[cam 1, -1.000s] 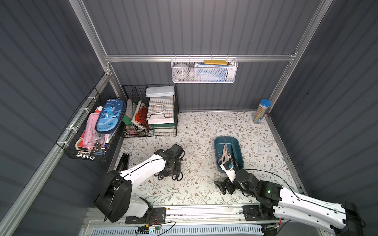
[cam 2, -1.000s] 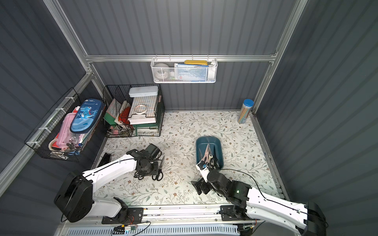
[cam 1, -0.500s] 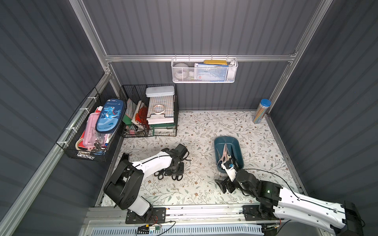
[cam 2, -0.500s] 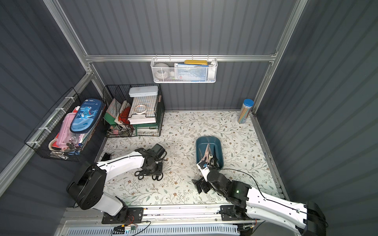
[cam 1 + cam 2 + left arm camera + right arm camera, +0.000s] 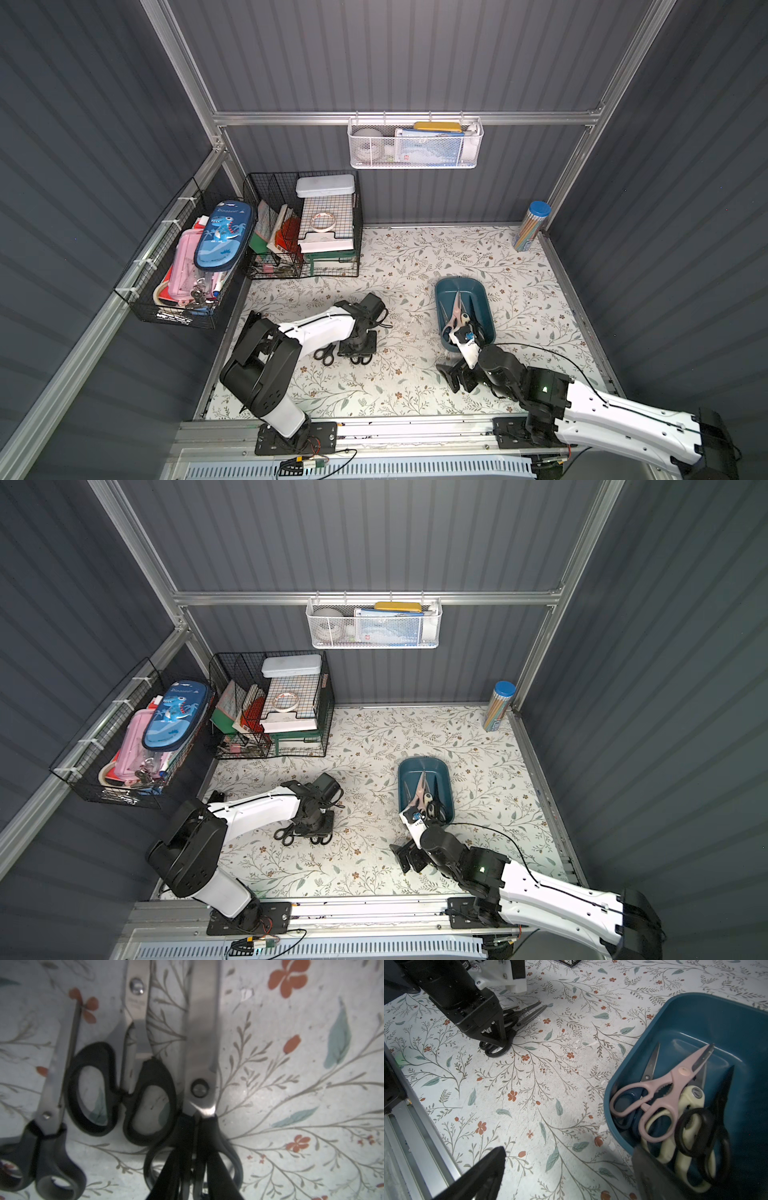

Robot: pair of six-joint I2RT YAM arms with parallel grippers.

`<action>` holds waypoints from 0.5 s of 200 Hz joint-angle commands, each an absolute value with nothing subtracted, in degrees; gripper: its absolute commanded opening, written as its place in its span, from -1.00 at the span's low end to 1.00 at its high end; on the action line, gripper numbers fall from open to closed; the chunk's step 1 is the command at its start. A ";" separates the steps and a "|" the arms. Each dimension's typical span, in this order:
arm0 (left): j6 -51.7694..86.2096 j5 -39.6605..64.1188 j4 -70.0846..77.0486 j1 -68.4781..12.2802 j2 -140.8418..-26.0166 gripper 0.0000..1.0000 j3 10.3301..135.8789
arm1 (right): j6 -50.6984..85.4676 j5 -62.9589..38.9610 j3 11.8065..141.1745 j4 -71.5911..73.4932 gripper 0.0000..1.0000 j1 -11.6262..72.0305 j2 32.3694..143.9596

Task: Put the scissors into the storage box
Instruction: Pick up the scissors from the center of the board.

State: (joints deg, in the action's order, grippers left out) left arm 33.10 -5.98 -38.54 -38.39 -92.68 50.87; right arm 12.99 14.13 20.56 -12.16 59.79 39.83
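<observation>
The left arm (image 5: 316, 328) has folded down in the last moment, bringing the left jaws onto three black-handled scissors (image 5: 326, 355) that lie flat on the floral surface (image 5: 415, 386). The left jaws sit drawn in around the handle neck of the largest pair (image 5: 201, 1043). Blur hides the contact, so I cannot tell whether they have clamped it. That pair is not lifted. This looks like the start of the next pick-up.

The largest pair's long axis runs straight out from the left jaws, with the handle loops directly beneath them and the closed blades pointing away. Close against it lies a medium pair (image 5: 135, 1047), parallel but set further out from the jaws. Beyond that is a slimmer pair (image 5: 55, 1088), its blades leaning slightly toward the others.

The right arm (image 5: 602, 411) has not moved. The right jaws stand wide open and empty, low over the surface, just short of the near end of the storage box (image 5: 706, 1018). Four pairs are inside it. Pink shears (image 5: 675, 1084) rest on pale-yellow shears (image 5: 691, 1105), with a small blue-handled pair (image 5: 652, 1064) and a black pair (image 5: 720, 1101) alongside. All four lie along the box's length, handles nearest the right jaws and tips pointing away. Three pairs remain outside, so the task seems just over half done.
</observation>
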 commanded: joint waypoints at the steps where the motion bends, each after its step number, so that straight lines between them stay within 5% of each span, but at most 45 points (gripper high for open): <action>1: 33.46 -5.44 -37.13 -38.67 -95.28 -0.56 49.87 | 13.24 15.40 20.39 -11.89 0.98 59.99 39.90; 100: 33.42 -12.94 -46.07 -43.43 -89.77 -0.83 65.86 | 15.02 23.57 20.10 -17.12 0.98 61.37 30.66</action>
